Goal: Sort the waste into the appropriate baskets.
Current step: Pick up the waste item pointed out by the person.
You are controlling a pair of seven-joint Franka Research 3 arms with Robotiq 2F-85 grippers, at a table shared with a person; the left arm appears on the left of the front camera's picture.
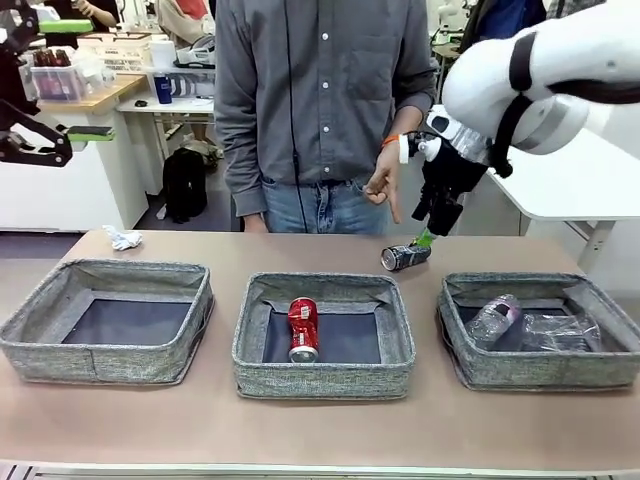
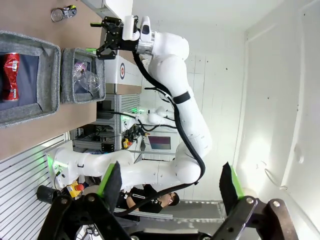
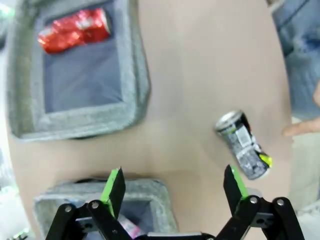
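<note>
A black-and-silver can (image 1: 405, 257) lies on its side on the table behind the baskets. My right gripper (image 1: 432, 230) hangs open just above it; in the right wrist view the can (image 3: 245, 145) lies ahead of the open gripper (image 3: 174, 187), to the right. A red can (image 1: 303, 328) lies in the middle basket (image 1: 325, 380). Two clear bottles (image 1: 492, 320) sit in the right basket (image 1: 545, 372). The left basket (image 1: 105, 362) holds nothing. A white paper wad (image 1: 123, 238) lies on the table behind it. My left gripper (image 1: 80, 80) is raised at the far left, open and holding nothing.
A person stands at the far side, one hand (image 1: 385, 185) pointing a finger down toward the black can, close to my right gripper. In the left wrist view, the right arm (image 2: 170, 65) reaches over the table. Bare tabletop (image 1: 320, 435) runs in front of the baskets.
</note>
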